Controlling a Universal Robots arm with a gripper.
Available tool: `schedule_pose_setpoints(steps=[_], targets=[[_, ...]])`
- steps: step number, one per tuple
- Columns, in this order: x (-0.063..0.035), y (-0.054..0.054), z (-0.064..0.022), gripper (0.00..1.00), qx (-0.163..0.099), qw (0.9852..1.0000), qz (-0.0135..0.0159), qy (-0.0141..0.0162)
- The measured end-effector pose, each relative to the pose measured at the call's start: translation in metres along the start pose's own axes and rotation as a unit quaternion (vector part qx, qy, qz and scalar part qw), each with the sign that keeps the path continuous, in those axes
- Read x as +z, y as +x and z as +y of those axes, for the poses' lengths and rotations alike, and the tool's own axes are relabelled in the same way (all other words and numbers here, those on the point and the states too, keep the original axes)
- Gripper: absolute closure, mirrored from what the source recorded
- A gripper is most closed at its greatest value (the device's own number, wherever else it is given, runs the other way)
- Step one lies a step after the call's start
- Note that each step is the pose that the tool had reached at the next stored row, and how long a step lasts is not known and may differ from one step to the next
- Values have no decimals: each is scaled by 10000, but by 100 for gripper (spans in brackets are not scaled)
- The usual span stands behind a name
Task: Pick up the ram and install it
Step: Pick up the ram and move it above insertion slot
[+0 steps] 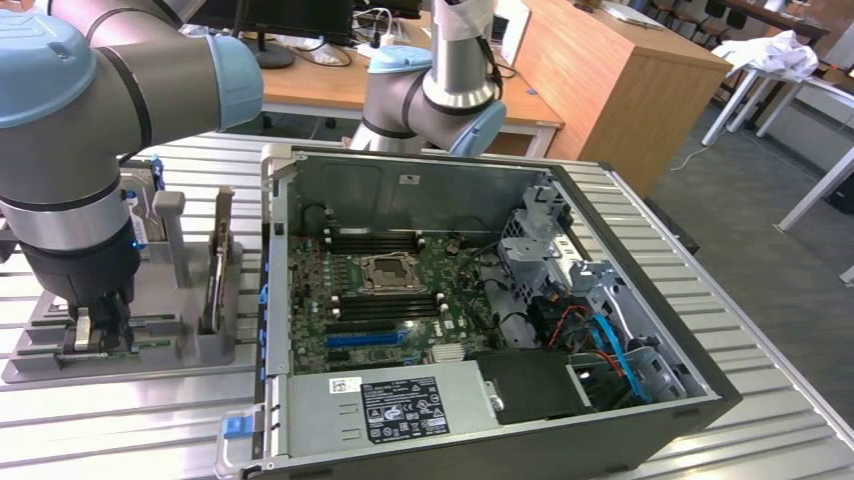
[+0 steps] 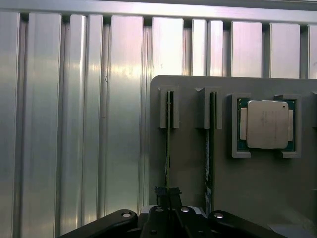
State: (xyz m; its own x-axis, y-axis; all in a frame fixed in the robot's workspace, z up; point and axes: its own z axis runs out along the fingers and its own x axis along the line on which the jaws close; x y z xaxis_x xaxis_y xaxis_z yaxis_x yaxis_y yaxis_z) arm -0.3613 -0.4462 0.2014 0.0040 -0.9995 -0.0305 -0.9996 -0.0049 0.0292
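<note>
Two rams stand on edge in slots of a grey holder (image 2: pixel 188 163). In the wrist view my gripper (image 2: pixel 168 194) is shut on the thin green ram (image 2: pixel 168 148) nearest the holder's side edge, gripping it around its middle. The second ram (image 2: pixel 210 148) stands parallel beside it, untouched. In the exterior view the gripper (image 1: pixel 100 338) reaches straight down into the holder (image 1: pixel 174 345) at that view's left, and its fingers cover only part of the held stick.
A square silver processor (image 2: pixel 267 124) lies in a pocket past the second ram. A thin dark board (image 1: pixel 218 265) stands on edge at the holder's right side. The open computer case (image 1: pixel 641 300) with its green motherboard (image 1: pixel 380 300) lies to the exterior view's right on the ribbed metal table (image 1: pixel 761 420).
</note>
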Motion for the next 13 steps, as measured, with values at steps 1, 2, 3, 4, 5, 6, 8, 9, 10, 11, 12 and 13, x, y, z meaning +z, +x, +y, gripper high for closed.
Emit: schedule_pose_setpoints(steps=[1,2,3,4,5,6,8,9,10,11,12,13], targets=[[0,0,0,89,0,10000,0,0],[0,0,0,89,0,10000,0,0],[0,0,0,89,0,10000,0,0],[0,0,0,89,0,10000,0,0],[-1,0,0,89,0,10000,-1,1],[-10,0,0,89,0,10000,0,0],[-41,-1,1,89,0,10000,0,0],[-63,-2,1,89,0,10000,0,0],[-89,-2,1,89,0,10000,0,0],[-118,-3,2,89,0,10000,0,-1],[-147,-4,2,89,0,10000,0,0],[-181,-5,3,89,0,10000,0,0]])
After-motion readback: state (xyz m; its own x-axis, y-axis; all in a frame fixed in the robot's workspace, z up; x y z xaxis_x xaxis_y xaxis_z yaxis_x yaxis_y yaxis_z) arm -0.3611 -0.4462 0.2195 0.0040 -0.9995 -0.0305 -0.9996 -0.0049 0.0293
